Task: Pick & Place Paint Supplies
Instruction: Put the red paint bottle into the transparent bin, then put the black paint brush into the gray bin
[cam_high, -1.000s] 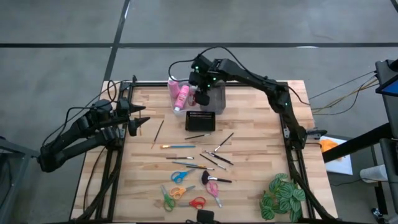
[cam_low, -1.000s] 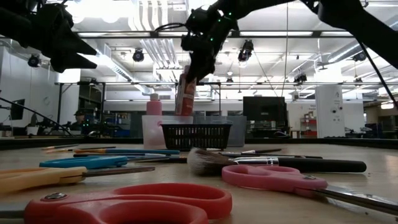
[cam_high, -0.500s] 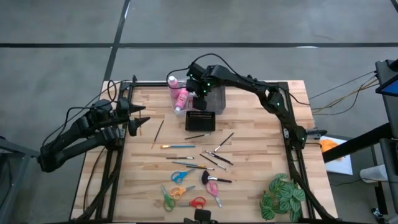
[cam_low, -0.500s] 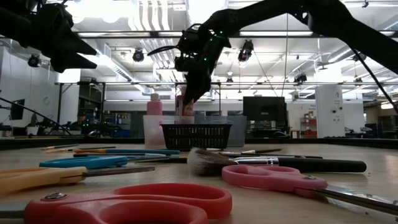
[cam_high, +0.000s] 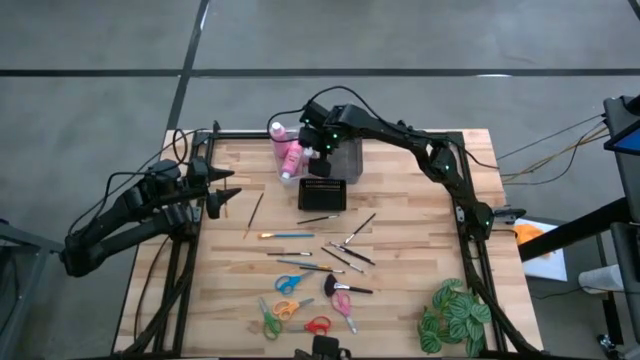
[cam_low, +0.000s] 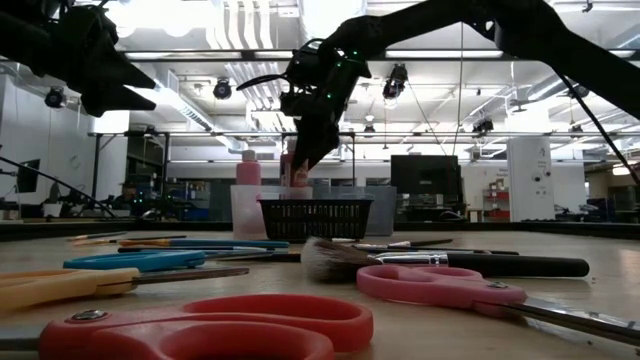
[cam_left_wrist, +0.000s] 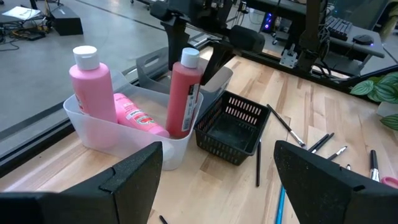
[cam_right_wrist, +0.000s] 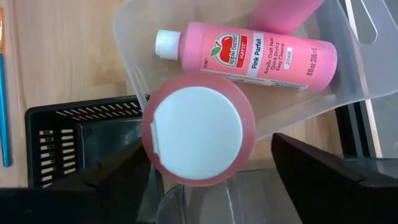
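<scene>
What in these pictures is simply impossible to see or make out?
- High view: the right tool hides most of the upright pink bottle, so its grip cannot be read.
- Low view: the black basket covers that bottle's base.
- Right wrist view: the third bottle is cut off by the edge.
- High view: the paintbrushes are too small for bristle detail.

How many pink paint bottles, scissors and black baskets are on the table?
Pink plastic paint bottles with white caps: 3
Small scissors with coloured handles: 5
Black mesh basket: 1
Total: 9
</scene>
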